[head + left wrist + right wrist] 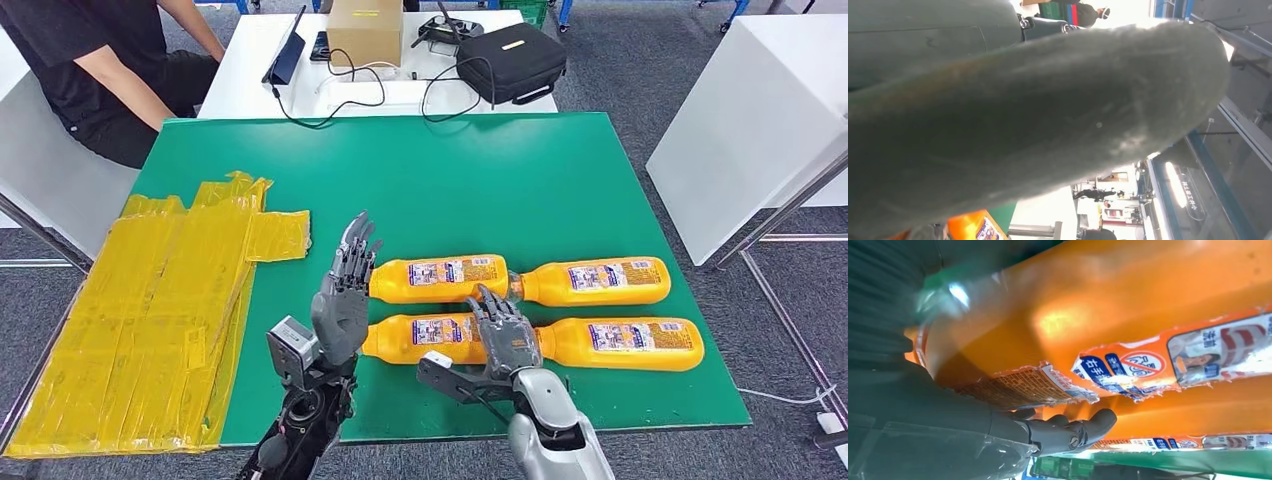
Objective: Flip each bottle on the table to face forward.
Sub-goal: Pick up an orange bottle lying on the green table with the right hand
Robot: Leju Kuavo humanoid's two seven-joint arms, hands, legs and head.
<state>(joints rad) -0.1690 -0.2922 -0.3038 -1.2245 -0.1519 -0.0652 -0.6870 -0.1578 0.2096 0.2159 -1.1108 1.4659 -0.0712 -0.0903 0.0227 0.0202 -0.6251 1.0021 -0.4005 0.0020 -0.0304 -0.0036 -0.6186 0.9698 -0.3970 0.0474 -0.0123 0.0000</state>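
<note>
Head view: four orange bottles lie sideways.

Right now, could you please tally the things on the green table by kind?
Orange bottles: 4
Yellow plastic sheet piles: 1
Total: 5

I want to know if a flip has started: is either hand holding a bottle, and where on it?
The right hand lies over the base end of the near left bottle; a closed grip cannot be told. The left hand holds nothing.
</note>
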